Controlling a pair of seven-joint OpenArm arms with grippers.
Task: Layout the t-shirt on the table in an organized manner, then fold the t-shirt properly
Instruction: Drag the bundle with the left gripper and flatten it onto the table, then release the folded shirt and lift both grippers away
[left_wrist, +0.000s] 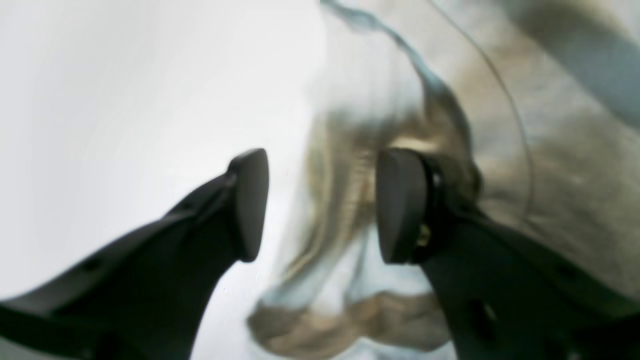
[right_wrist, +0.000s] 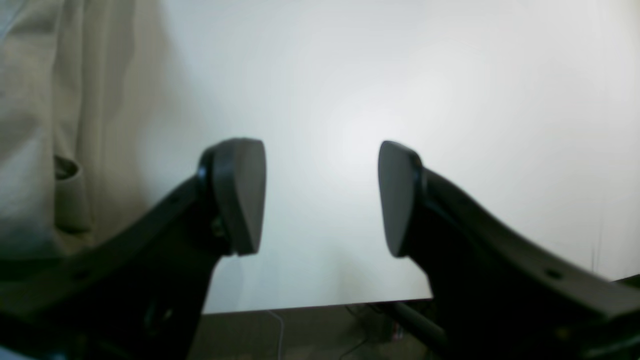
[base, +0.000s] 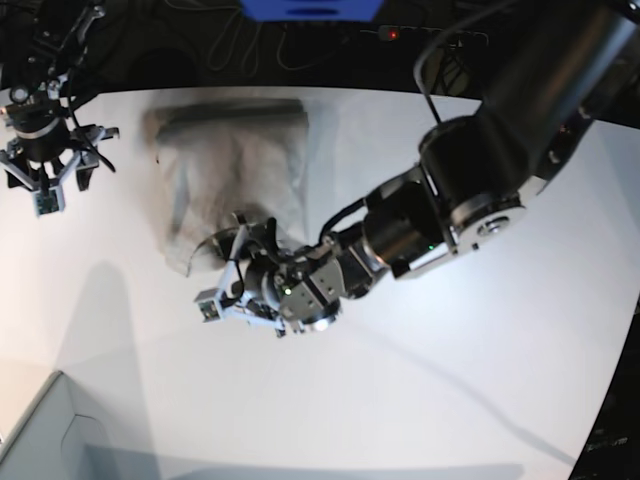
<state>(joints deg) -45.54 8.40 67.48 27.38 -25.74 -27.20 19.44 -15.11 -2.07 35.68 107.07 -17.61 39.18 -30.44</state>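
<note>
The light grey-beige t-shirt (base: 232, 165) lies bunched on the white table (base: 450, 380), its lower corner curling up by my left gripper. That left gripper (base: 220, 268) hangs at the corner, jaws apart. In the left wrist view the left gripper (left_wrist: 320, 205) is open, with blurred folds of the t-shirt (left_wrist: 550, 175) behind and between the pads, not pinched. Off to the shirt's left, my right gripper (base: 48, 185) is apart from the cloth. The right wrist view shows the right gripper (right_wrist: 322, 197) open over bare table (right_wrist: 450, 100), with the t-shirt (right_wrist: 50, 125) at its left.
A pale grey box corner (base: 40, 440) sits at the near left of the table. The table's edge (right_wrist: 300, 306) runs behind my right gripper, with cables under it. The left arm's bulky body (base: 470, 190) stretches across the right half of the table.
</note>
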